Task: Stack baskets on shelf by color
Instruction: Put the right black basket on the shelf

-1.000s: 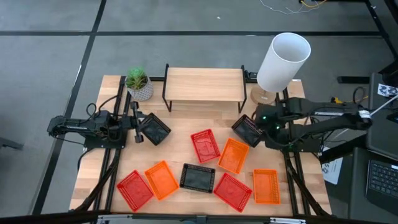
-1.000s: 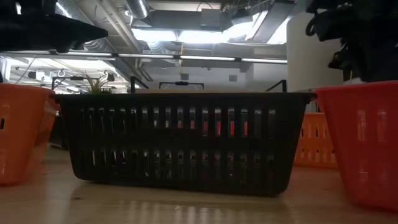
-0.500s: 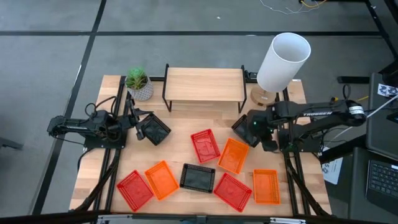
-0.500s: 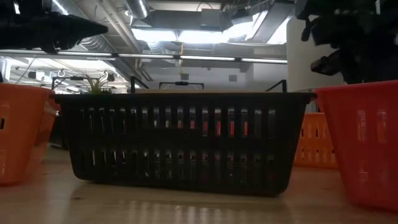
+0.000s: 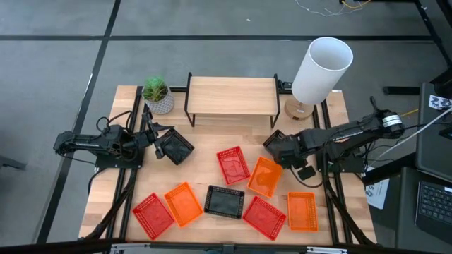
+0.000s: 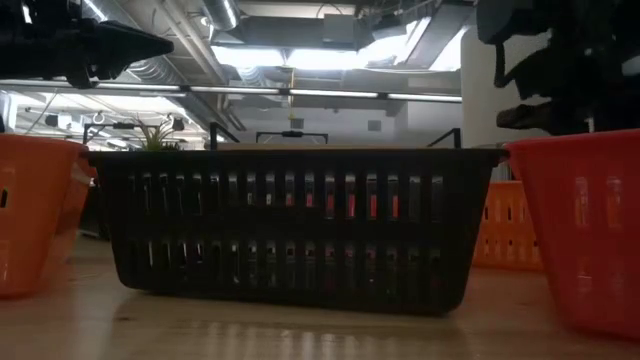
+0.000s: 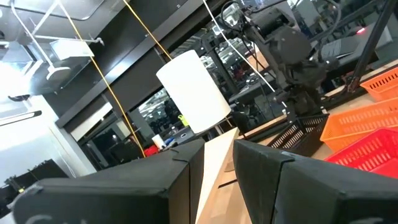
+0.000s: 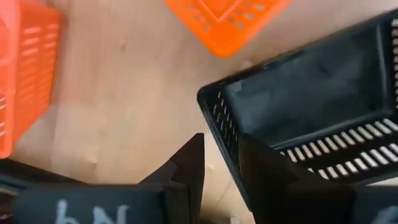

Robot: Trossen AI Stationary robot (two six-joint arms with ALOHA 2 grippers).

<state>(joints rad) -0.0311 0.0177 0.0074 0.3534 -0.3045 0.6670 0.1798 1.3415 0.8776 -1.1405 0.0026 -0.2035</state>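
Right pincer (image 5: 285,150) is part open above the near wall of a black basket (image 5: 273,143), right of counter centre and just in front of the shelf (image 5: 233,95). In the right wrist view one finger sits outside that wall and one inside, so the fingers look to be lining up over the rim.

Left pincer (image 5: 158,138) is raised at the left side, released. Its wrist view shows only the shelf plank between the fingers (image 7: 267,168). A second black basket (image 5: 178,148) lies just beside it on the counter (image 5: 205,159). Whether they touch is unclear.

A third black basket (image 5: 224,201) and the red and orange ones lie scattered on the front half of the counter. The shelf top is bare, so nothing is stacked yet.

Step in hand, by judgement: picking the first black basket for placement.

Next move calls for:
- gripping it and lifting it clear of the orange basket (image 5: 265,176) next to it
- keeping it level
- carrying it over the plank edge
- setting it at one end, so the other two colours have room
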